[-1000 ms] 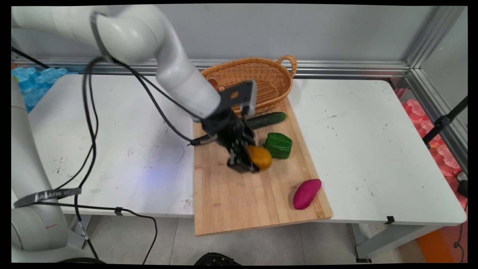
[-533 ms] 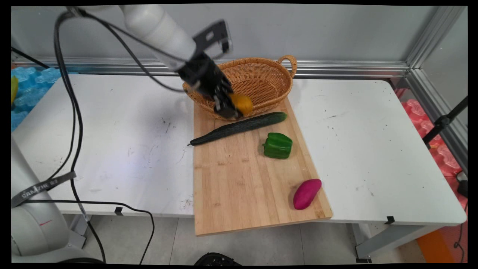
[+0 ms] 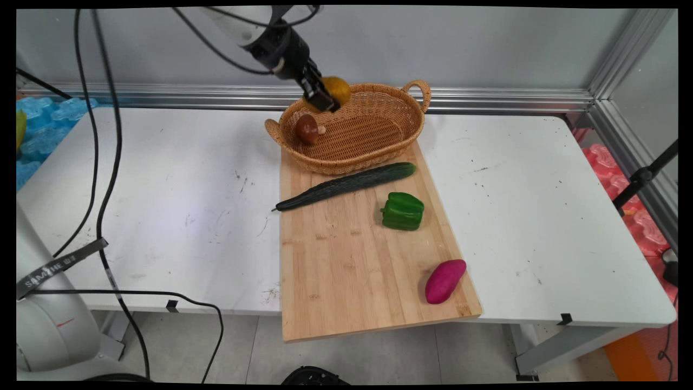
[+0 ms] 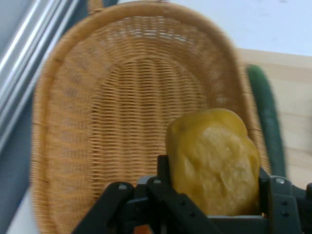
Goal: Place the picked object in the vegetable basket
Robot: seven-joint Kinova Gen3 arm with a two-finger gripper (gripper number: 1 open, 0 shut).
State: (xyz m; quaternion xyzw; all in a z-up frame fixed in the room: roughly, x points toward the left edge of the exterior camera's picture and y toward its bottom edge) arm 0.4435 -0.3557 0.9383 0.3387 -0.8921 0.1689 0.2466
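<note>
Tool (image 3: 323,97) sits high at the top of the main view, above the far-left rim of the wicker basket (image 3: 373,138), its fingers clamped on a yellow-orange potato-like vegetable (image 3: 335,89). One second ago the same tool held this vegetable low over the wooden cutting board (image 3: 346,271), just beside the green bell pepper (image 3: 403,211); half a second ago it was over the basket's near rim. So the load has been lifted off the board and carried back and up, and it now hangs over the basket.

Hand view agrees: the vegetable (image 4: 214,163) is gripped between the black fingers (image 4: 273,195), with the basket's woven floor (image 4: 122,122) spread below and behind it, and the cucumber (image 4: 267,122) showing past the basket's rim.

With the arm raised, a brown mushroom (image 3: 307,129) shows inside the basket at its left end. The cucumber (image 3: 346,185) lies diagonally across the board's far part, its tip reaching onto the white desk (image 3: 541,216). Pepper and purple sweet potato (image 3: 444,280) lie where they lay in the earlier frames, the sweet potato near the board's near-right corner.
</note>
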